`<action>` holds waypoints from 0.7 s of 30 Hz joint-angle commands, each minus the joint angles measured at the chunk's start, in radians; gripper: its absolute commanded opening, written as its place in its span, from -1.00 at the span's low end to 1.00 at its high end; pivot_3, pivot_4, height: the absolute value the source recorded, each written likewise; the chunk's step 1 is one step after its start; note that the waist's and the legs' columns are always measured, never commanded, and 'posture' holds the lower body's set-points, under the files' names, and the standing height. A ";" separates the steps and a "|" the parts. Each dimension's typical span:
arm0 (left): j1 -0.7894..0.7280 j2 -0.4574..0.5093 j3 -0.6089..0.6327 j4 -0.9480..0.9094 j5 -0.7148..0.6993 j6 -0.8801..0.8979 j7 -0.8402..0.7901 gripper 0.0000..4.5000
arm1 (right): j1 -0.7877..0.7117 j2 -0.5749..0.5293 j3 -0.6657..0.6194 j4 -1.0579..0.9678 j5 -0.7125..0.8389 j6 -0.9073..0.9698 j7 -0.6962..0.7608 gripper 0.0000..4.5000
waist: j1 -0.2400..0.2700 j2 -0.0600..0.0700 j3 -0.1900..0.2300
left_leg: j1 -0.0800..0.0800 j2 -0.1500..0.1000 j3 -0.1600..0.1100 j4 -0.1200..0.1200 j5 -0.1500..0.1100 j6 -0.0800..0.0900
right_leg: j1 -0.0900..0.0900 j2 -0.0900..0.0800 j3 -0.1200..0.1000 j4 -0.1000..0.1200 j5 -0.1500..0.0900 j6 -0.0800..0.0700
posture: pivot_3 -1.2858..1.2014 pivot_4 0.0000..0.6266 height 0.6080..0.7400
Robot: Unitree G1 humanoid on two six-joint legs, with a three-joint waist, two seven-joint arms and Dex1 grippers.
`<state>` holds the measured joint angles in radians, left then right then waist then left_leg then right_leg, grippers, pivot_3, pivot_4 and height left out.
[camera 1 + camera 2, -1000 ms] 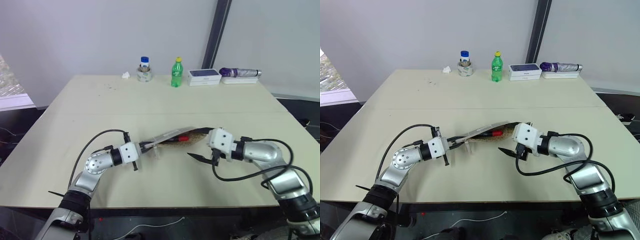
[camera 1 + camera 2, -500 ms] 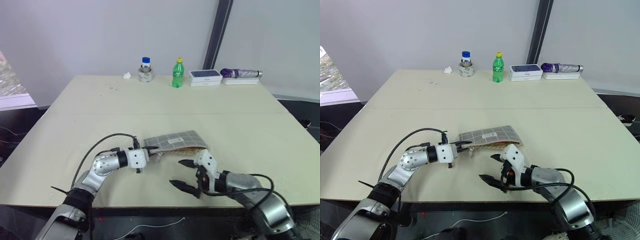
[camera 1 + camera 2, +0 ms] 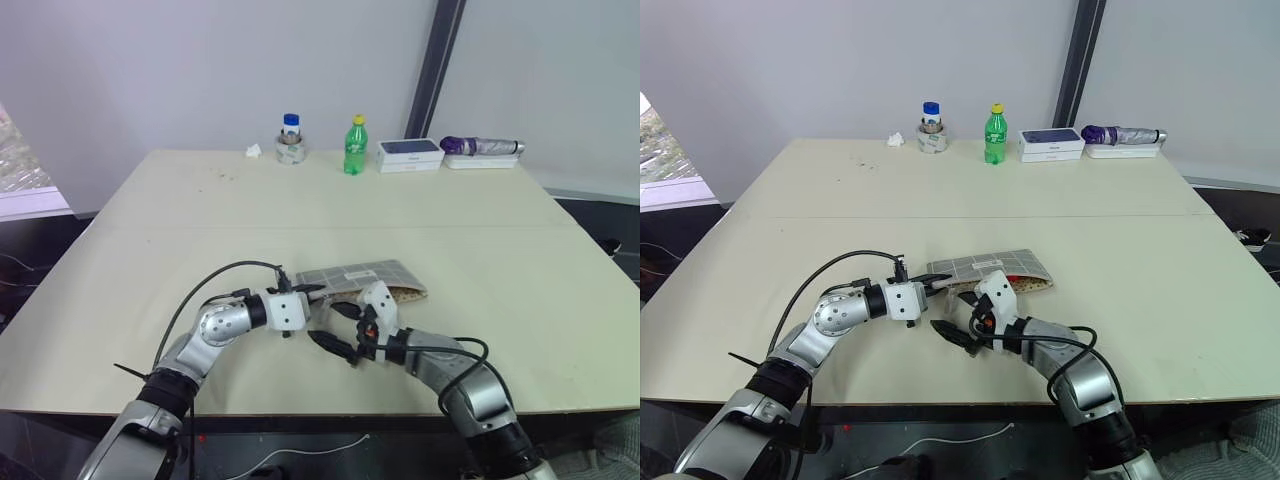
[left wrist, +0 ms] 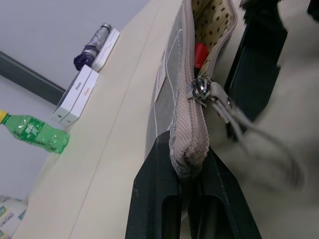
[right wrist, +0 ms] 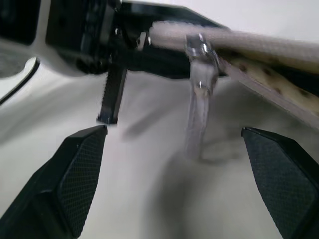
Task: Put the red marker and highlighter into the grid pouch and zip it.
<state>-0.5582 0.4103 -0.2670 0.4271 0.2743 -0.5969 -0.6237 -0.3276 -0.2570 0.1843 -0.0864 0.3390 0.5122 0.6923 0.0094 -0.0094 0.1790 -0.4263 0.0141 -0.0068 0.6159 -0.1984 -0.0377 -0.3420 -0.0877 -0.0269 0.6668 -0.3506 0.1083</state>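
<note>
The grid pouch (image 3: 365,277) lies on the table, grey with white lines, its dotted lining showing along the open zip edge. My left gripper (image 3: 312,292) is shut on the pouch's near end (image 4: 185,154), just below the metal zipper pull (image 4: 202,89). The red marker (image 4: 200,52) shows as a red tip inside the opening. The highlighter is hidden. My right gripper (image 3: 335,325) is open beside the left one, its fingertips (image 5: 82,149) spread on either side of the hanging pull tab (image 5: 199,84) without touching it.
Along the table's far edge stand a blue-lidded jar (image 3: 290,140), a green bottle (image 3: 354,145), a white box (image 3: 408,153) and a purple folded umbrella (image 3: 480,147). A crumpled tissue (image 3: 252,151) lies by the jar.
My right gripper has swung down and to the left, from the pouch's far end to its zipper end, staying open. The pouch has settled flatter. My left gripper has kept its grip.
</note>
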 commanded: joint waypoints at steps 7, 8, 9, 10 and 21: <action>-0.014 0.005 0.001 -0.051 -0.003 0.004 0.025 -1.00 | -0.034 0.058 -0.005 0.028 -0.004 -0.025 -0.021 -0.35 | 0.000 0.000 0.000 | 0.000 0.000 0.000 0.000 0.000 0.000 | 0.000 0.000 0.000 0.000 0.000 0.000 | 0.03 -0.52 1.00; -0.013 0.006 0.000 -0.052 -0.001 0.004 0.025 -1.00 | -0.031 0.059 -0.006 0.024 -0.003 -0.022 -0.023 -0.59 | 0.000 0.000 0.000 | 0.000 0.000 0.000 0.000 0.000 0.000 | 0.000 0.000 0.000 0.000 0.000 0.000 | 0.03 -0.52 1.00; -0.011 0.007 0.002 -0.052 -0.004 0.006 0.026 -1.00 | -0.022 0.041 -0.005 0.025 -0.017 -0.030 -0.020 -0.79 | 0.000 0.000 0.000 | 0.000 0.000 0.000 0.000 0.000 0.000 | 0.000 0.000 0.000 0.000 0.000 0.000 | 0.03 -0.52 1.00; -0.009 0.009 0.004 -0.051 -0.006 0.006 0.027 -1.00 | -0.015 0.022 -0.008 0.026 -0.026 -0.032 -0.016 -0.99 | 0.001 0.000 0.000 | 0.000 0.000 0.000 0.000 0.000 0.000 | 0.000 0.000 0.000 0.000 0.000 0.000 | 0.03 -0.52 1.00; 0.081 0.108 0.106 -0.049 -0.196 0.054 -0.055 -1.00 | -0.005 -0.272 -0.199 0.192 -0.066 -0.172 0.051 -0.99 | -0.003 0.000 0.000 | 0.000 0.000 0.000 0.000 0.000 0.000 | 0.000 0.000 0.000 0.000 0.000 0.000 | 0.03 -0.52 1.00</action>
<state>-0.4900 0.4941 -0.2085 0.3974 0.1282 -0.5503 -0.6596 -0.3233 -0.4986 0.0437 0.0789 0.2843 0.3723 0.7368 0.0061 -0.0092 0.1790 -0.4262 0.0144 -0.0062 0.6154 -0.1985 -0.0376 -0.3422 -0.0879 -0.0264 0.6666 -0.3507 0.1082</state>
